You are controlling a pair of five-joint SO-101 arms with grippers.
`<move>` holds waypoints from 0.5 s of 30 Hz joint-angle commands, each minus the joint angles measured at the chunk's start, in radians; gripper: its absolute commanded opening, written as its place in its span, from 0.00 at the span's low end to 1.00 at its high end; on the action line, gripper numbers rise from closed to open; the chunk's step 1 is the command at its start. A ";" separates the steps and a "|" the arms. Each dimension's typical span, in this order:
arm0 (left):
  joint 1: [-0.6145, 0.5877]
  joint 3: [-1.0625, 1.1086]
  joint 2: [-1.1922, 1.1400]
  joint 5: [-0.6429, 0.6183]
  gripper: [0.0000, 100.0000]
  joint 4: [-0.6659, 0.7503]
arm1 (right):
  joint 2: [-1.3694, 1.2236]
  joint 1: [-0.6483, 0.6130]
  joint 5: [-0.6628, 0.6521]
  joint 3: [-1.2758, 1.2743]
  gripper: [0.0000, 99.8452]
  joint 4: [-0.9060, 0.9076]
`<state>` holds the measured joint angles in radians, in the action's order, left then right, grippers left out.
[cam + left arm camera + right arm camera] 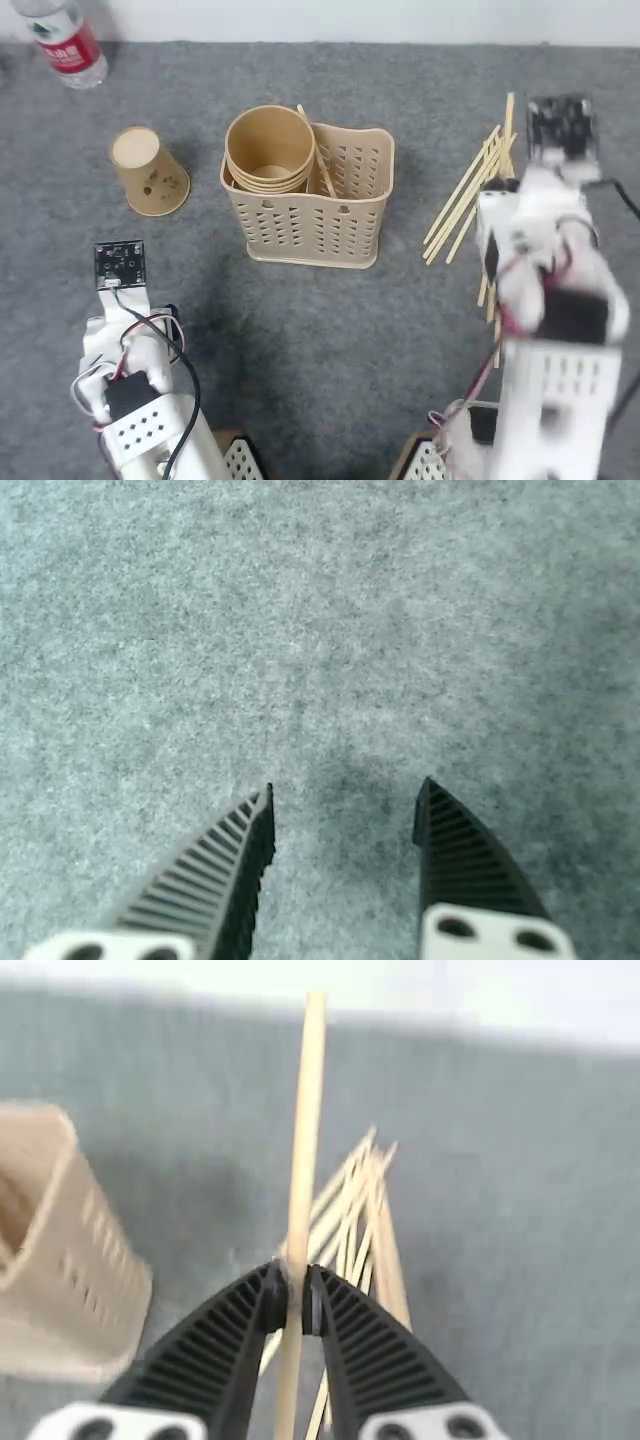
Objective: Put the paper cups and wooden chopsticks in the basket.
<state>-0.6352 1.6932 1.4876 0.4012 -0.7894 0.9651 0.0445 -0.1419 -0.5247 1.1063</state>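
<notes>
Right end effector (293, 1298) pinched on one thin pale wooden chopstick (310, 1110), right by the loose chopstick pile (468, 200). Beige slotted plastic basket (345, 215) has stacked tan paper cups (270, 150) in it, w/ a lone tan paper cup (150, 172) upside down beside it. Left end effector (345, 805) partly open, nothing in it.

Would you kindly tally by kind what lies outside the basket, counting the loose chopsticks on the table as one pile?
Paper cup: 1
Chopstick pile: 1
Single chopstick, pinched in the right gripper: 1
Bottle: 1
Total: 4
</notes>
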 commanded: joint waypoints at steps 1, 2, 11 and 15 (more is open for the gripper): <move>0.008 -0.004 0.014 0.009 0.21 -0.006 | 0.226 -0.016 -0.074 -0.107 0.01 -0.154; 0.008 -0.004 0.014 0.009 0.21 -0.006 | 0.269 -0.025 -0.103 -0.140 0.01 -0.186; 0.006 -0.004 0.014 0.009 0.21 -0.006 | 0.291 -0.294 -0.146 -0.043 0.01 -0.232; 0.006 -0.004 0.014 0.009 0.21 -0.006 | 0.216 -0.489 -0.121 0.087 0.01 -0.248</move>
<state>-0.6352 1.6932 1.4876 0.4012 -0.7894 1.2444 -0.3161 -0.2739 -0.5585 0.8884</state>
